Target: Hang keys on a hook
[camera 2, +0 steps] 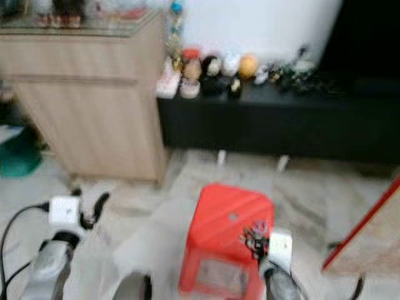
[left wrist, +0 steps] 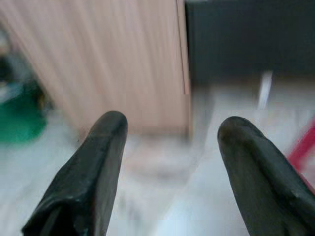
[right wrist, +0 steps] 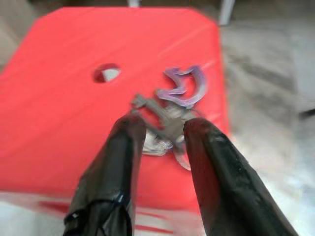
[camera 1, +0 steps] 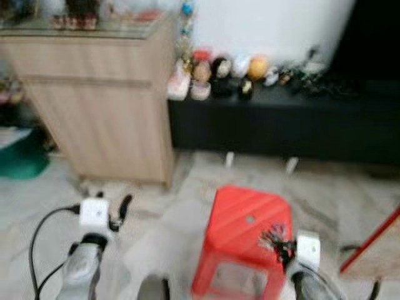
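The keys [right wrist: 170, 115] lie on the red stool [camera 1: 240, 222], toward its right side, a small bunch of metal blades with a purple clip or ring at the far end. The right gripper [right wrist: 158, 135] is down over them with its two black fingers [right wrist: 125, 147] apart and standing on either side of the bunch; I can't say whether the tips touch the metal, and nothing looks lifted yet. I'd judge the bunch light and loose: stiff little pieces joined at a ring, so they will dangle and swing once raised, and the smooth metal could slip from a shallow pinch. The best hold seems to be across the packed middle, where the blades meet the ring, leaving the purple loop free to go over a hook. The stool top is slick plastic with a small hole [right wrist: 107, 73] in it, so a nudge could skate the keys sideways rather than lift them. The left gripper [left wrist: 170, 142] hangs spread wide and holding nothing over the pale floor, facing the wooden cabinet [camera 1: 100, 100]. On the low black bench [camera 1: 281, 122] beyond the stool sits a row of small figurines [camera 1: 225, 72], too blurred to name one by one, and a green tub [camera 1: 22, 159] stands on the floor left of the cabinet, contents unclear. I see no hook from here.
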Motion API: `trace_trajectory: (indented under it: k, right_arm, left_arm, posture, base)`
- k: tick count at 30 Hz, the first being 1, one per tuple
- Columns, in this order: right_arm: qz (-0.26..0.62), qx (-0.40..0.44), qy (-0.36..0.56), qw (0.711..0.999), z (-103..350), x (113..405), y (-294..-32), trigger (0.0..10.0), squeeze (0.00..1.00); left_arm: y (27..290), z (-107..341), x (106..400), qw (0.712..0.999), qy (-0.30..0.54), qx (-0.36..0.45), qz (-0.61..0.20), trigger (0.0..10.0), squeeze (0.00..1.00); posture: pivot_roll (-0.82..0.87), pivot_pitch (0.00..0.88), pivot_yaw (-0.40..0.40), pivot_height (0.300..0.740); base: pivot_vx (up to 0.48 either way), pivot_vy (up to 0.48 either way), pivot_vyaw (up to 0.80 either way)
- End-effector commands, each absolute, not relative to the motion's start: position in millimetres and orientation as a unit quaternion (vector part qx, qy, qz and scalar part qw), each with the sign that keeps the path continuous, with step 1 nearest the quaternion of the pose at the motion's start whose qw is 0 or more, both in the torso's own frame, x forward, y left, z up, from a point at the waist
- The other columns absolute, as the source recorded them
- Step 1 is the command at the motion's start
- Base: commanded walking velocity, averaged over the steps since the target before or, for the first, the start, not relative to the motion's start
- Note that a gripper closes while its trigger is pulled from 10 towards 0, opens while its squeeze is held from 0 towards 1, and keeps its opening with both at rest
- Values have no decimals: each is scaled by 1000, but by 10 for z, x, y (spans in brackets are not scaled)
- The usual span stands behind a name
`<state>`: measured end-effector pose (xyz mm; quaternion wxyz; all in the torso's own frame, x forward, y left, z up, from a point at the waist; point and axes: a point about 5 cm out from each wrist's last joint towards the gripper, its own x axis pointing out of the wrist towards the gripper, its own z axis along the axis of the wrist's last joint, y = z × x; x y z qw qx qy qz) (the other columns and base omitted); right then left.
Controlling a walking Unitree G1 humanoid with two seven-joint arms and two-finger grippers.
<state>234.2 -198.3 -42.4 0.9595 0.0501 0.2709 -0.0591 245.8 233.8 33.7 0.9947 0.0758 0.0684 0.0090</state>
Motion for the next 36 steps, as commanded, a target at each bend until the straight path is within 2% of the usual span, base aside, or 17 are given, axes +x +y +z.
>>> trace_trajectory:
  k: [1, 6, 19, 25, 36]
  right_arm:
    - [-52, 49, 271, 960, -430, 2342, -1936, 10000, 0]
    - [-53, 52, 272, 959, -432, 2347, -1929, 10000, 0]
    - [-66, 55, 263, 961, -404, 2369, -1988, 10000, 0]
    - [-67, 55, 254, 963, -375, 2402, -1990, 10000, 0]
    - [-75, 72, 247, 963, -358, 2427, -1985, 10000, 0]
  left_arm:
    - [2323, 472, 2565, 995, 45, 88, -4, 10000, 0]
    - [2279, 577, 2647, 995, 28, 94, -17, 10000, 0]
    - [2214, 570, 2655, 996, 30, 84, -21, 10000, 0]
    - [2195, 583, 2680, 996, 27, 82, -22, 10000, 0]
    - [2241, 582, 2651, 996, 29, 83, -14, 10000, 0]
  posture:
    - [67, 0, -13, 638]
    - [79, 0, -14, 638]
    - [69, 0, -13, 638]
    - [67, 0, -13, 638]
    - [76, 0, -16, 638]
  base:
    - [0, 0, 800]
    - [0, 0, 738]
    - [0, 0, 0]
    - [0, 0, 746]
    - [0, 0, 0]
